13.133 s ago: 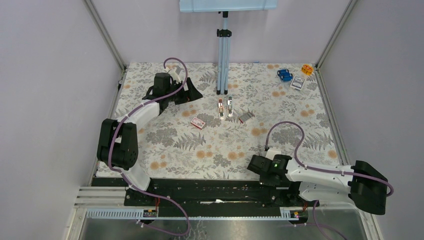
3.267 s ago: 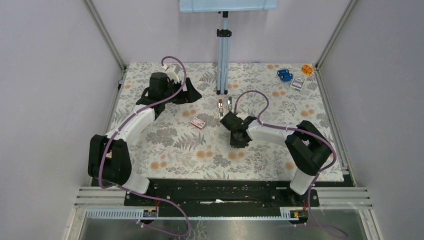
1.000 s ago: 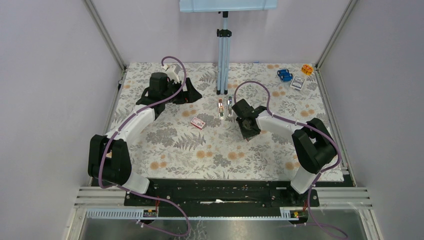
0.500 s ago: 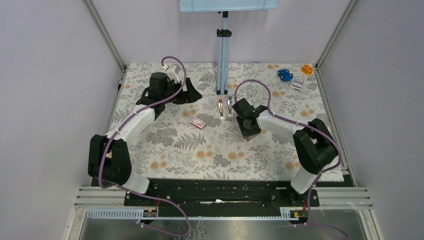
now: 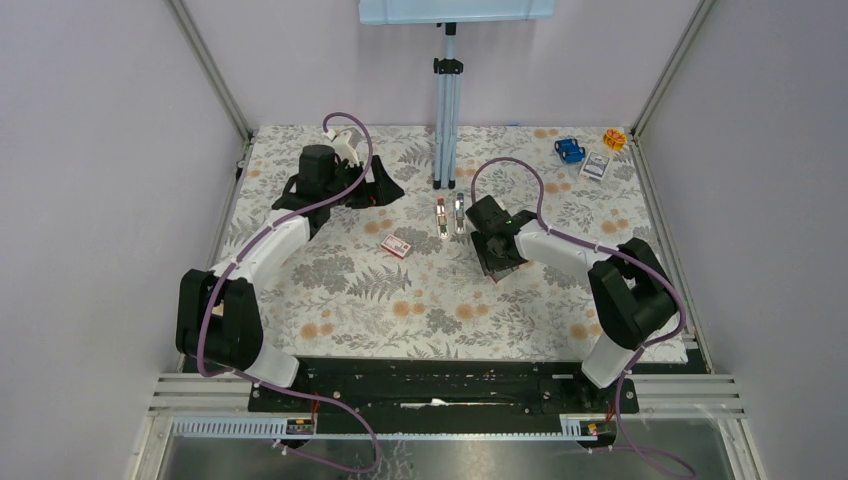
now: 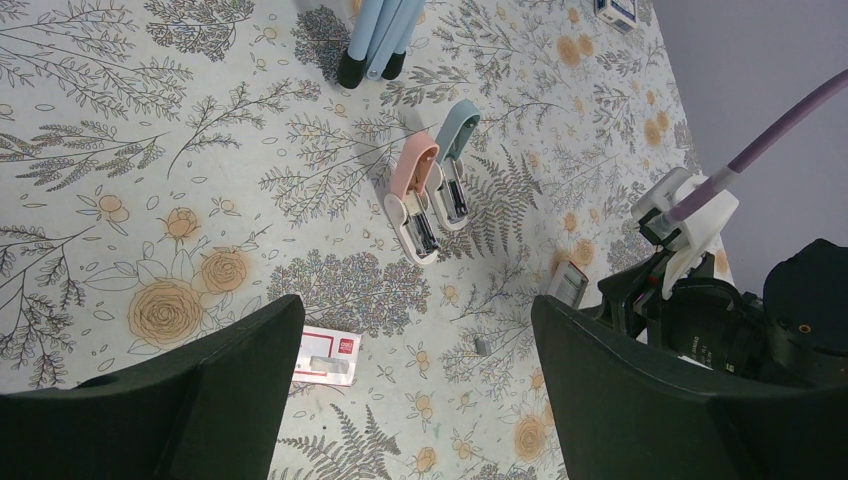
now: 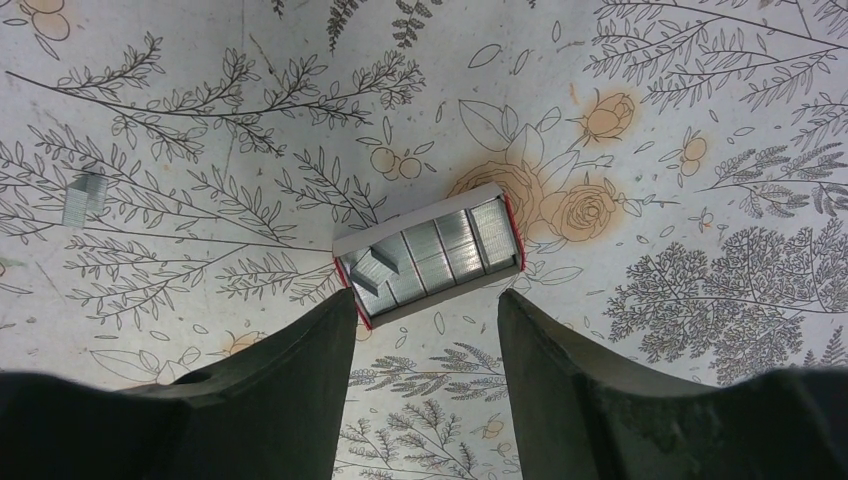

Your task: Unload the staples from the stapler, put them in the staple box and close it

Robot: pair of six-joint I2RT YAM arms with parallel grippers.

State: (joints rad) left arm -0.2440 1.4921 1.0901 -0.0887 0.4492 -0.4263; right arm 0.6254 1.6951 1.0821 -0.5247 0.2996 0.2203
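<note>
Two staplers lie hinged open side by side, a pink one (image 6: 418,195) (image 5: 441,216) and a blue-grey one (image 6: 452,165) (image 5: 460,212). My right gripper (image 7: 425,300) (image 5: 497,252) hovers open just above an open red-edged staple tray (image 7: 430,255) (image 6: 568,283). The tray holds rows of staples, with a short strip (image 7: 372,265) lying askew at its left end. Nothing sits between the right fingers (image 7: 300,380). A loose staple strip (image 7: 84,197) (image 6: 481,345) rests on the cloth. My left gripper (image 6: 417,305) (image 5: 388,190) hangs wide open and empty, left of the staplers.
A red-and-white staple box sleeve (image 6: 327,357) (image 5: 397,245) lies left of the staplers. A tripod pole (image 5: 445,110) stands behind them, with its foot (image 6: 368,60) close by. A blue toy (image 5: 569,149), an orange item (image 5: 613,138) and a small box (image 5: 596,166) sit at the back right corner.
My right gripper's jaws have spread apart over the staple tray and the arm has moved over to it. The left arm has risen a little.
</note>
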